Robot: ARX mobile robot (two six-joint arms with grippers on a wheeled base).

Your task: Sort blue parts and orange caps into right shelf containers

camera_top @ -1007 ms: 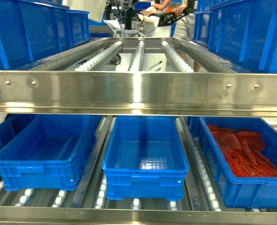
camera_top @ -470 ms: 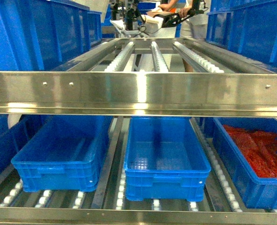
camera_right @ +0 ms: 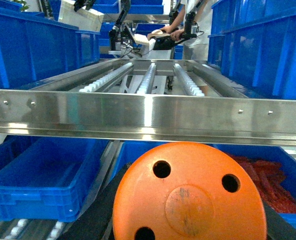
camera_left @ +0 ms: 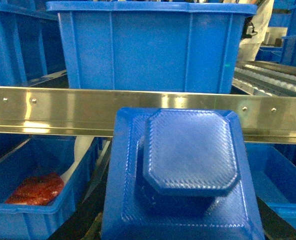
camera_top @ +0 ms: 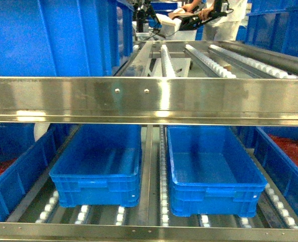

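Note:
A blue part (camera_left: 188,165), square with a raised octagonal top, fills the lower left wrist view, and my left gripper is hidden beneath it, holding it. An orange cap (camera_right: 188,195), round with three holes, fills the lower right wrist view between my right gripper's black fingers (camera_right: 95,220). Two empty bright-blue crates (camera_top: 96,189) (camera_top: 214,194) sit side by side on the lower shelf rollers in the head view. Neither gripper shows in the head view.
A steel shelf rail (camera_top: 149,101) crosses in front at mid height. A large blue crate (camera_top: 53,38) stands on the upper shelf at left. Crates holding red pieces flank the empty ones at left (camera_top: 12,176) and right (camera_top: 285,166). People (camera_top: 209,15) work behind the rack.
The head view has shifted left along the rack: both empty crates moved rightward in view, the right red-filled crate slid mostly out, and a left crate with red pieces came in.

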